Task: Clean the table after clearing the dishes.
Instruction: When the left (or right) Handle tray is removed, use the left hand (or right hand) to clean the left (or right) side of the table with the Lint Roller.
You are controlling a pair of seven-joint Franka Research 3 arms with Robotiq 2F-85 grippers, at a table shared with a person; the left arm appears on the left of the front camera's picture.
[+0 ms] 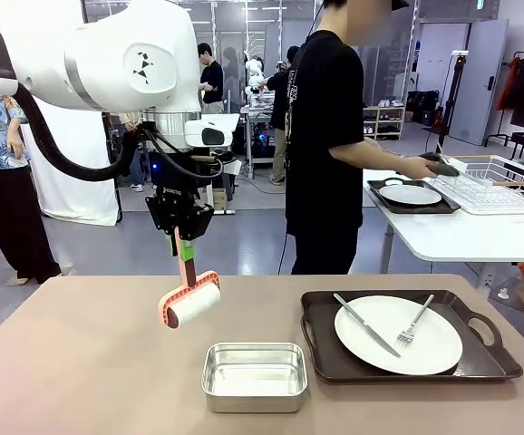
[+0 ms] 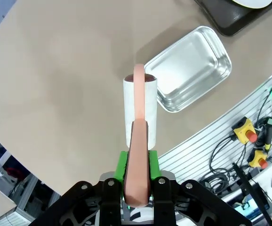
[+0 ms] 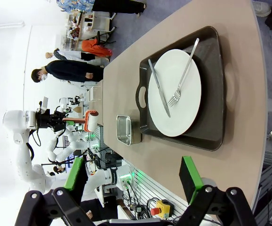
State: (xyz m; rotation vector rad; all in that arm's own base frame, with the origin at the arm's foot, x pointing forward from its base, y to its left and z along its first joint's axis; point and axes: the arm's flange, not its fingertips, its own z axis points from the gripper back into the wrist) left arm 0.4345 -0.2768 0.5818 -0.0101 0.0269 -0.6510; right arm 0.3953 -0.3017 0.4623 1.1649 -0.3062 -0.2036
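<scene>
My left gripper [image 1: 184,243] is shut on the pink handle of a lint roller [image 1: 189,304], whose white roll hangs just above the tan table [image 1: 72,362]. In the left wrist view the gripper [image 2: 138,162] clamps that handle, and the roller [image 2: 140,106] points down at the table [image 2: 56,70]. One white plate [image 1: 398,333] with knife and fork lies on a dark tray [image 1: 489,358] at the table's right. My right gripper [image 3: 132,183] is open, off the table's edge near that plate [image 3: 176,92]. A second plate [image 1: 411,194] on a tray rests on the white side table.
A small steel pan [image 1: 254,376] stands in front of the roller, left of the tray; it also shows beside the roller [image 2: 190,68]. A person in black [image 1: 321,136] stands at the far side, hands at the side table. A white wire rack [image 1: 493,186] sits there.
</scene>
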